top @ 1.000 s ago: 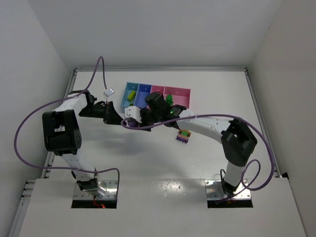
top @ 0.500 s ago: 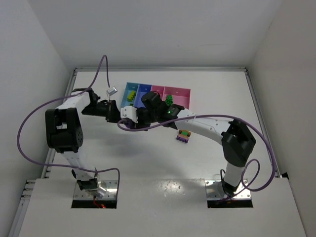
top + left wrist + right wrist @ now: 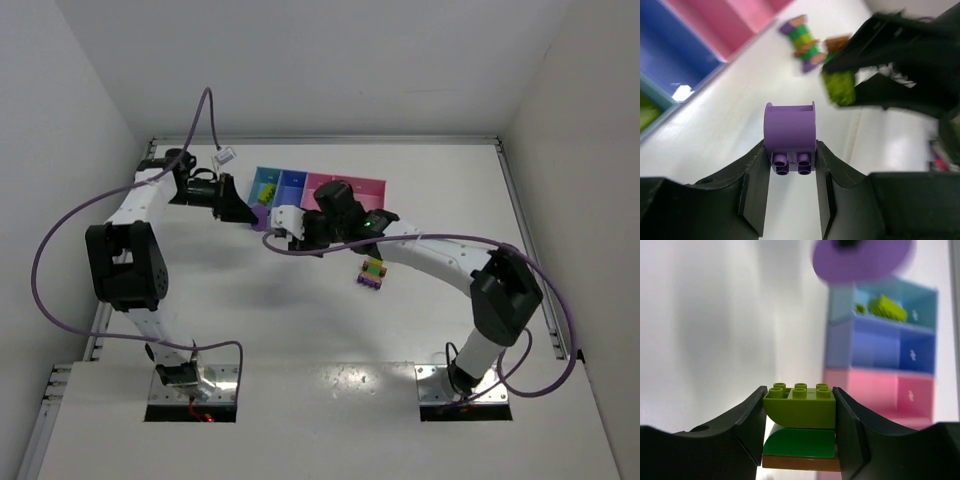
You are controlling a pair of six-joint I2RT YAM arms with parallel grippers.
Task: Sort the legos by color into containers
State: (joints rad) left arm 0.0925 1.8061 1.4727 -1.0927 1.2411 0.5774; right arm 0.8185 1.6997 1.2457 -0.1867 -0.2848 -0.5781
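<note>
Left gripper [image 3: 790, 152] clenched on purple piece [image 3: 790, 125], just beside the light-blue end of the bins [image 3: 365, 190] | Right gripper [image 3: 799, 399] grasping lime-green-orange stack [image 3: 800, 412], in front of bins | strip [image 3: 372, 272] lies on counter [image 3: 300, 320], near pink bin | lime brick [image 3: 887, 307] in light-blue bin

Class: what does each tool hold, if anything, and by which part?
Left tool: purple piece, pinched by the sides of its studded end. Right tool: green-and-orange brick stack, pinched across its two sides.
</note>
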